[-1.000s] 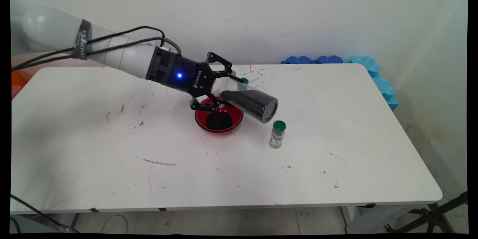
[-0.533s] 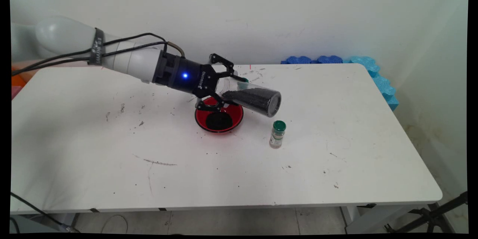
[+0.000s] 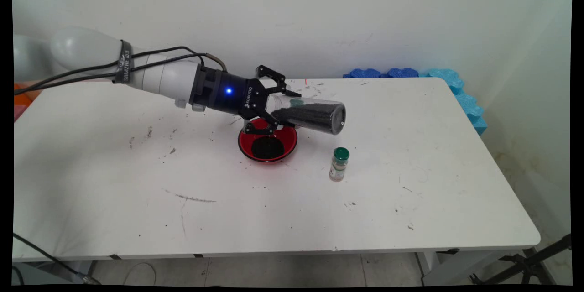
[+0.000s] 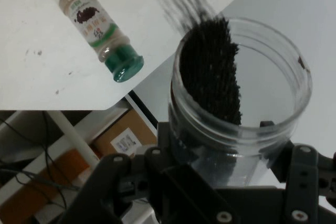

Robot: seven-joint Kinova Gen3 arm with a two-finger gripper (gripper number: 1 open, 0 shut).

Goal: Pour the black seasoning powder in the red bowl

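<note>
My gripper (image 3: 279,110) is shut on a clear plastic jar (image 3: 310,115) partly filled with black grains. The jar lies almost level in the air, its closed base pointing right, above the right rim of a red bowl (image 3: 289,140) that holds a heap of the same black grains. In the hand view the jar (image 4: 239,108) is seen through its open mouth, grains heaped on one side, with the gripper (image 4: 220,182) clamped round it. A small spice bottle (image 3: 338,164) with a green cap stands on the table right of the bowl; the spice bottle (image 4: 101,36) also shows at upper left.
Black grains and smudges are scattered over the white table (image 3: 410,200). Blue foam pieces (image 3: 456,89) lie along the back right edge by the wall. A second green cap peeks out behind the jar, near the fingers.
The gripper has tilted the jar upward, from pointing down to the right to nearly level, and moved down slightly. The bowl and spice bottle have stayed put.
</note>
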